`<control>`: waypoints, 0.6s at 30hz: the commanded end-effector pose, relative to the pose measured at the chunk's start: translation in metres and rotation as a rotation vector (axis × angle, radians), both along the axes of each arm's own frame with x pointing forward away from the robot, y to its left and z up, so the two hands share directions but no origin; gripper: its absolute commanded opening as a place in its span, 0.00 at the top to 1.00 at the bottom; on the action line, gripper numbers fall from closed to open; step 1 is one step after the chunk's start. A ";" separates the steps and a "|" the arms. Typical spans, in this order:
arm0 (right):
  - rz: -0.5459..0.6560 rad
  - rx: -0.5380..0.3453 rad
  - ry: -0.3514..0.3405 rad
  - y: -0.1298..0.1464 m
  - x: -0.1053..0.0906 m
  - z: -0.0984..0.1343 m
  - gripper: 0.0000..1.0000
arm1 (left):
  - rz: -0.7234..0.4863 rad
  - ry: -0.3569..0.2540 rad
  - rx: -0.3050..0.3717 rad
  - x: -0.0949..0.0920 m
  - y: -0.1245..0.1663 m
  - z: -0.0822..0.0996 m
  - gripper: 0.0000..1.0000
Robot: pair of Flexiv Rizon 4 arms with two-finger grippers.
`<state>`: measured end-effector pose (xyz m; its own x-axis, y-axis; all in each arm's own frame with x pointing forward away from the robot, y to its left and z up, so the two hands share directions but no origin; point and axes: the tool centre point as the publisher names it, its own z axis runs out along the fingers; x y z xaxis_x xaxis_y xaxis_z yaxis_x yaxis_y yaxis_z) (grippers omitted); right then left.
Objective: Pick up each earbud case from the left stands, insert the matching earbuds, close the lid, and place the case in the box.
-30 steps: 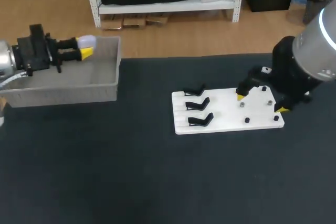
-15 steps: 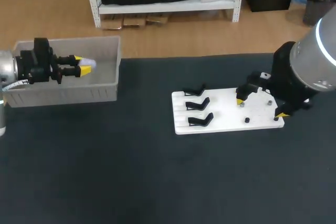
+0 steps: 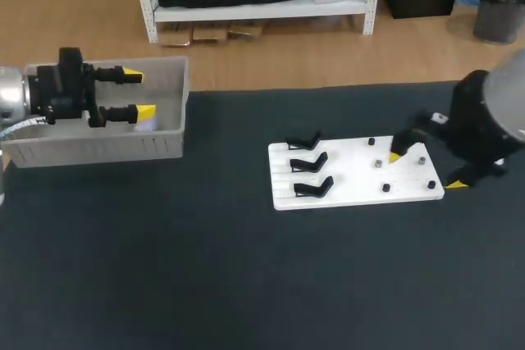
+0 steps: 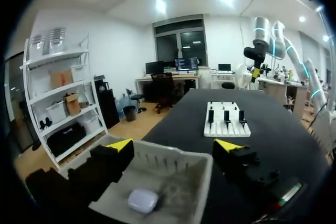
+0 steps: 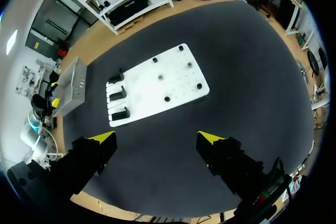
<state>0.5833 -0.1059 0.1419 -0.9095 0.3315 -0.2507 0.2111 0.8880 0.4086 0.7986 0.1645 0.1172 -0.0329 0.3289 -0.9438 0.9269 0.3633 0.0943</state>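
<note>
The left gripper (image 3: pixel 138 93) is hanging over the grey plastic box (image 3: pixel 98 147) at the far left corner of the black tabletop (image 3: pixel 205 268). Its fingers are spread wide and gripping nothing. The white rounded earbud case (image 4: pixel 142 201) is lying on the box floor beneath it, so the placing step is looking finished.

The three black stands (image 3: pixel 310 163) on the white board (image 3: pixel 353 190), right of the tabletop's middle, are standing empty. The next move is probably only calling for the left arm to lift clear.

The right gripper (image 3: pixel 426 170) is hovering, spread and empty, over the board's right end.

The left wrist view is showing the whole case, while the head view is giving only a sliver of it.

White earbud case (image 4: pixel 142 201) in the grey box (image 4: pixel 157 159), under the wide-spread tool (image 4: pixel 174 145).
</note>
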 end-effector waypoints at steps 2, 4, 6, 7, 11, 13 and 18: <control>0.011 0.060 0.032 -0.030 0.006 0.004 0.00 | 0.082 -0.008 0.020 -0.052 -0.022 0.011 0.00; 0.011 0.060 0.032 -0.030 0.006 0.004 0.00 | 0.084 -0.003 0.032 -0.063 -0.029 0.013 0.00; 0.011 0.060 0.032 -0.030 0.006 0.004 0.00 | 0.091 -0.002 0.031 -0.074 -0.038 0.015 0.00; 0.011 0.060 0.032 -0.030 0.006 0.004 0.00 | 0.095 -0.002 0.032 -0.079 -0.041 0.015 0.00; 0.051 0.052 0.020 -0.037 0.012 0.008 0.00 | 0.126 0.011 0.020 -0.097 -0.054 0.016 0.00; 0.121 0.042 -0.011 -0.042 0.015 0.011 0.00 | 0.141 0.019 0.007 -0.104 -0.058 0.015 0.00; 0.226 -0.045 -0.073 -0.056 0.024 0.011 0.00 | 0.147 0.051 0.004 -0.117 -0.071 0.008 0.00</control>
<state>0.6040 -0.1543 0.1503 -0.9366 0.1374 -0.3224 0.0026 0.9226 0.3858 0.6959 0.1004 0.1281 -0.1289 0.3215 -0.9381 0.9279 0.3727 0.0002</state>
